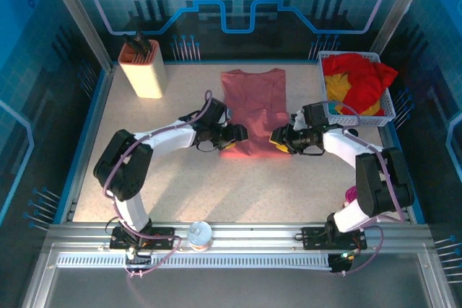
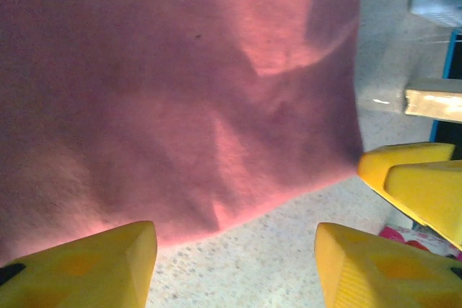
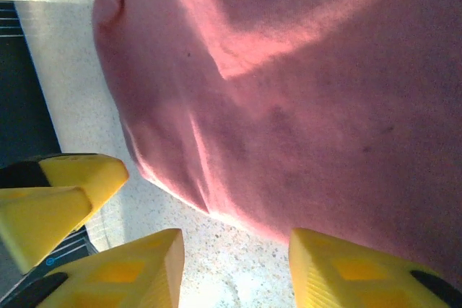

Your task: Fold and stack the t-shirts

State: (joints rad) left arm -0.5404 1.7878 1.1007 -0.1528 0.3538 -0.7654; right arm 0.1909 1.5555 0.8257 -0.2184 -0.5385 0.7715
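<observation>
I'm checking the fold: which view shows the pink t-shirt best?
Top external: the pink t-shirt shows nearly whole, laid out flat. The left wrist and right wrist views catch its wrinkled near hem, close up.

A salmon-pink t-shirt (image 1: 253,102) lies on the desk (image 1: 216,192). The left pincer (image 1: 242,133) and the right pincer (image 1: 276,137) sit at its near hem, one on each side. Right of it, a white basket (image 1: 390,112) holds red and yellow t-shirts (image 1: 359,77).
</observation>
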